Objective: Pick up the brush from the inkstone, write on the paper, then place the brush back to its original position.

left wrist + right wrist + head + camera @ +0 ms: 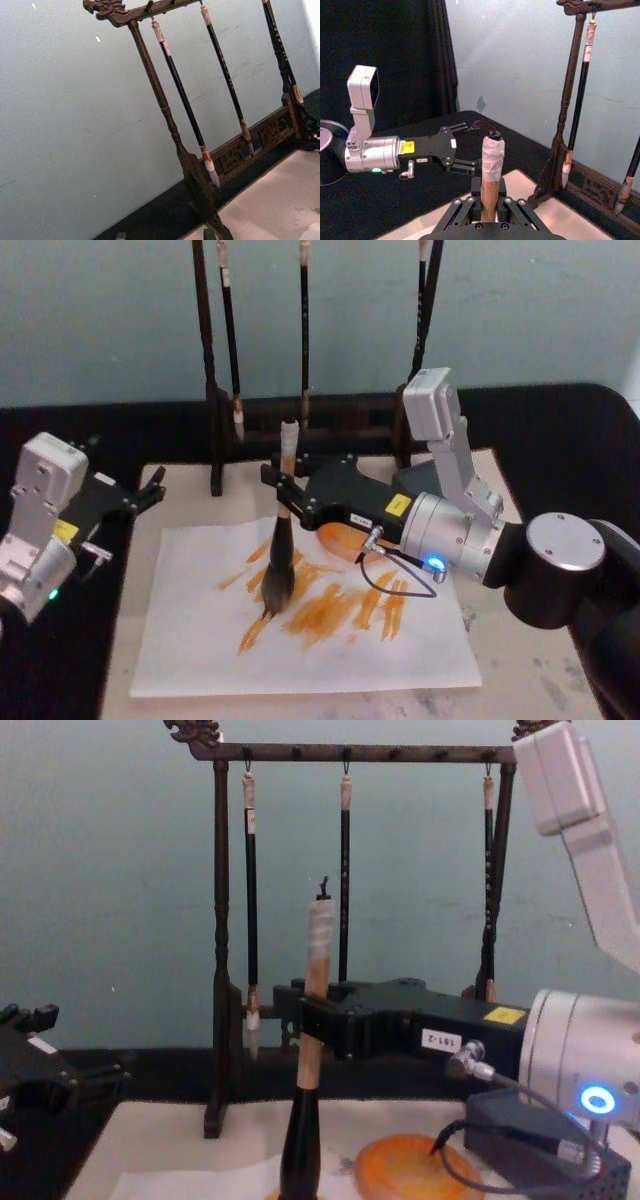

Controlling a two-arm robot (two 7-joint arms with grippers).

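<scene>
The right gripper reaches in from the right over the paper, and its fingers are closed on the tan handle of the brush, below the whitish wrapped end. The brush stands nearly upright, its grey tuft pointing down and its tip touching the paper among orange strokes. The paper lies on a cream mat. The inkstone, a round orange dish, sits just right of the brush, at the paper's far edge, partly hidden under the right gripper. The left gripper hovers at the left edge of the mat, fingers apart and holding nothing. Behind the mat stands a dark rack with thin brushes hanging from it.
</scene>
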